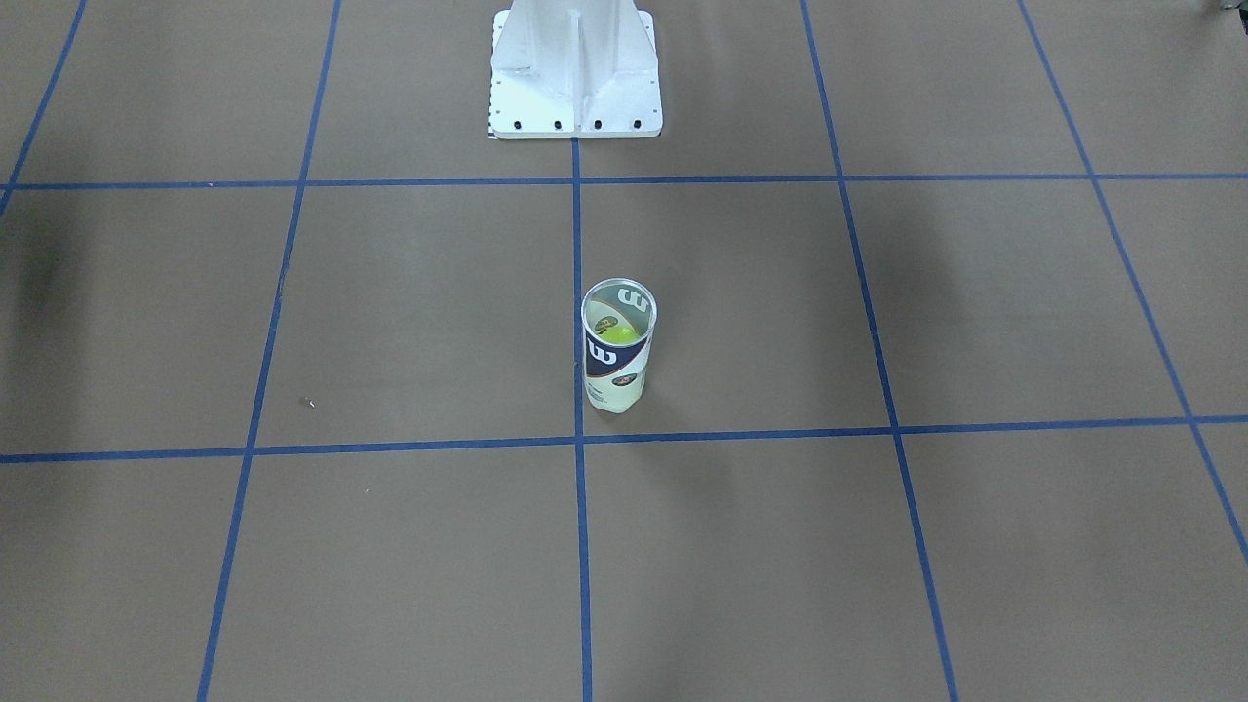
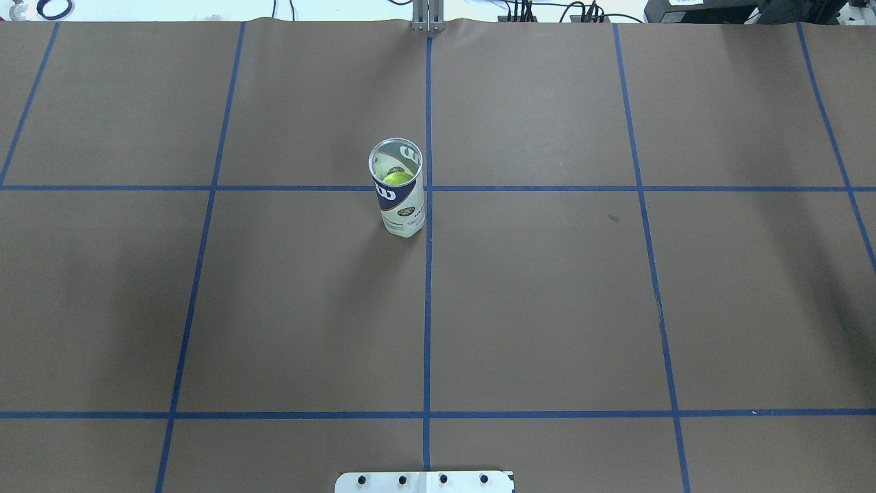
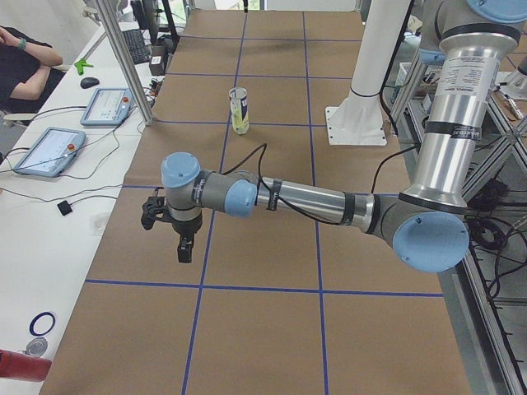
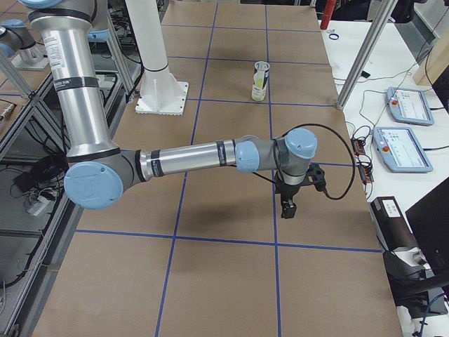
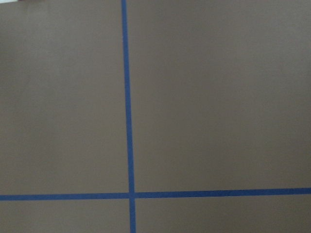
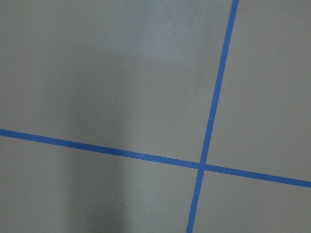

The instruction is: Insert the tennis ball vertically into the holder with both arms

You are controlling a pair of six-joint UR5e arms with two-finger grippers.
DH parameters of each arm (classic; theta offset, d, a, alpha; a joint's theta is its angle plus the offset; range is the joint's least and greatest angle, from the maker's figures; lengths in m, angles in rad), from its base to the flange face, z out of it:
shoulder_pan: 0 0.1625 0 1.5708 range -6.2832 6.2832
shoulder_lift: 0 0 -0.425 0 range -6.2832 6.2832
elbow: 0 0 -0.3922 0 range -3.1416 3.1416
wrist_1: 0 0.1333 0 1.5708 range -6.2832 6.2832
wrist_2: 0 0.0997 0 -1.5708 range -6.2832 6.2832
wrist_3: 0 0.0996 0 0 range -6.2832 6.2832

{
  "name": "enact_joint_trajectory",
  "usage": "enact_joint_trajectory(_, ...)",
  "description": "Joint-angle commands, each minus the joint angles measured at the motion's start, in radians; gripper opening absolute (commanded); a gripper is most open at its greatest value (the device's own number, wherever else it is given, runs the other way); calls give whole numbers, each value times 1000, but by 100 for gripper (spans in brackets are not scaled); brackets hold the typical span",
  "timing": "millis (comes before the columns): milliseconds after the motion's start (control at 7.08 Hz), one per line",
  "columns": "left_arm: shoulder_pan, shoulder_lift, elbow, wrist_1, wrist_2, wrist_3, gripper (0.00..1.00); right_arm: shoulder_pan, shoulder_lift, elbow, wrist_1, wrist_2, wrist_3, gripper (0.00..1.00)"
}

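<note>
Tennis ball [image 2: 397,179] is seen inside the upright holder [image 2: 402,212] at mid-table, well apart from left gripper [image 3: 183,245] and right gripper [image 4: 287,206] — finger spacing cannot be told.

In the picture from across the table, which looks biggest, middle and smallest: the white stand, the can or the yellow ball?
1. The white stand, cut off at the top edge.
2. The can, standing upright.
3. The tennis ball, partly seen inside the can.
</note>
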Motion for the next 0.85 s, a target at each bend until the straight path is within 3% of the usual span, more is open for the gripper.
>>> enact_joint_trajectory(0,-8,68,9,-5,-11,7,100,28,-68,-3,16,43,1,99)
enact_joint_trajectory(424,-26,138,-80,15,-40,212,100,88,-86,-6,8,44,-1,99)
enact_joint_trajectory(707,-29,147,-83,52,-40,217,100,99,-88,-6,8,46,-1,99)
